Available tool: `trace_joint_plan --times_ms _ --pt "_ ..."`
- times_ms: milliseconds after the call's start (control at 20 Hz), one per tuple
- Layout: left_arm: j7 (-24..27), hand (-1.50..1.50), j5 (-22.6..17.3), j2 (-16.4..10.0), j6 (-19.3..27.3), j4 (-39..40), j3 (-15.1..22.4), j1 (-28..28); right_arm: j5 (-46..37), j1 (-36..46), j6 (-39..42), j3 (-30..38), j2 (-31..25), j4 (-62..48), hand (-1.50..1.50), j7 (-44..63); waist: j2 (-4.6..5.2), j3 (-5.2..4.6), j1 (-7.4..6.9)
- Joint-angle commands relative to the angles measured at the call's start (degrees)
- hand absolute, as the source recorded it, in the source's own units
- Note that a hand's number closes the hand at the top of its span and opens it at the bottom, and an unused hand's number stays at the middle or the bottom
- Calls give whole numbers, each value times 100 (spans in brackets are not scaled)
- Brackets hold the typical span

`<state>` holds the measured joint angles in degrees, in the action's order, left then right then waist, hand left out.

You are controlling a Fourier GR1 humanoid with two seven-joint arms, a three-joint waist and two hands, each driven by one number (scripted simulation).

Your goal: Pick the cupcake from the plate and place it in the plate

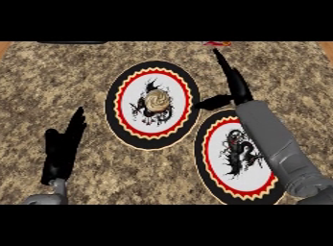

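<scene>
One view from the robot's head looks steeply down, close over the counter (48, 86).

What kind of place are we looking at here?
Most likely a kitchen counter: a speckled, stone-look countertop, a cupcake sitting on the farther plate, and a matching nearer plate beside it.

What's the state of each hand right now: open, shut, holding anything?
Left hand: open, fingers straight up, holding nothing.
Right hand: open, holding nothing; the cupcake sits on its plate.
</scene>
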<state>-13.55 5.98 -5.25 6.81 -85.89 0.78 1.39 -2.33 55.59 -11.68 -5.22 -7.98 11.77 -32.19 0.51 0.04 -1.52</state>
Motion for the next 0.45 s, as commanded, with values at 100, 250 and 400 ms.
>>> trace_joint_plan --times_ms 100,250,400 --pt "-212 0 82 49 93 13 -16 304 -19 82 -95 243 -190 -234 -150 -18 12 2 -11" --pt "74 0 -52 5 -97 190 -84 178 -132 54 -314 243 -92 -322 -150 -98 21 2 -36" --pt "-74 0 131 196 129 37 85 173 -189 -83 -186 263 -366 -396 -150 -234 23 4 -39"
